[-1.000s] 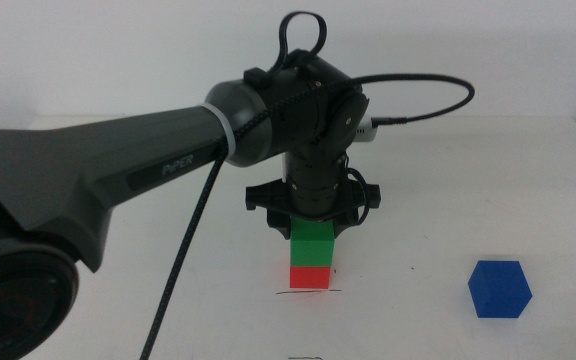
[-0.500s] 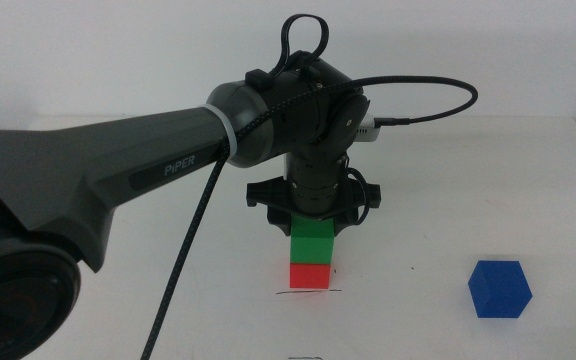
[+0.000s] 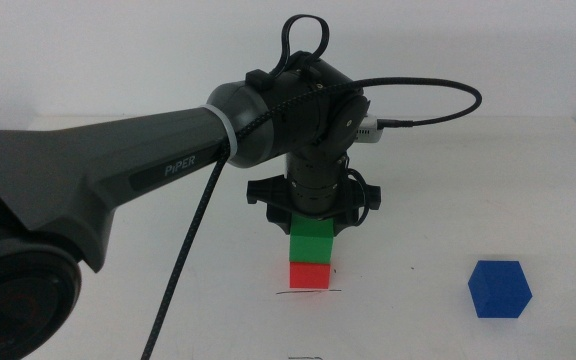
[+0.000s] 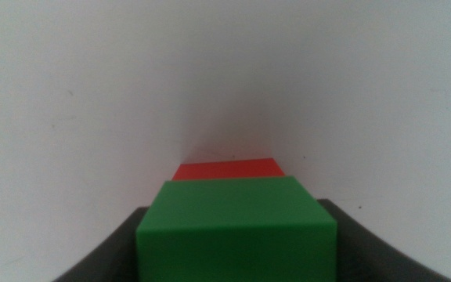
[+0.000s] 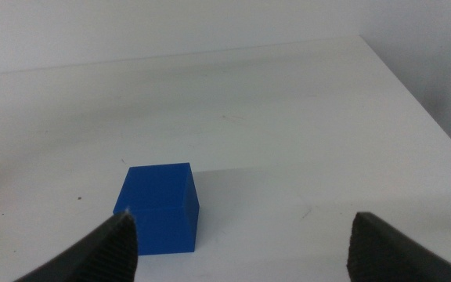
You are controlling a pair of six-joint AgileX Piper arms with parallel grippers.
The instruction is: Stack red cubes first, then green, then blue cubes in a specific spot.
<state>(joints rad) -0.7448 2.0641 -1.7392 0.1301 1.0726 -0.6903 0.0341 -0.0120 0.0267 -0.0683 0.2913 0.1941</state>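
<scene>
My left gripper [image 3: 313, 232], at frame centre, seems clamped on the green cube [image 3: 312, 243] (jaw tips mostly hidden), which sits on the red cube [image 3: 310, 275] by the black pen line [image 3: 306, 292]. My right gripper [image 5: 241, 235] gapes wide near the blue cube [image 5: 158, 208], lower right in the middle view.

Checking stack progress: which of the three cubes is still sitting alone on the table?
The blue cube, off to the right. The green cube sits on the red cube, between the left gripper's jaws.
</scene>
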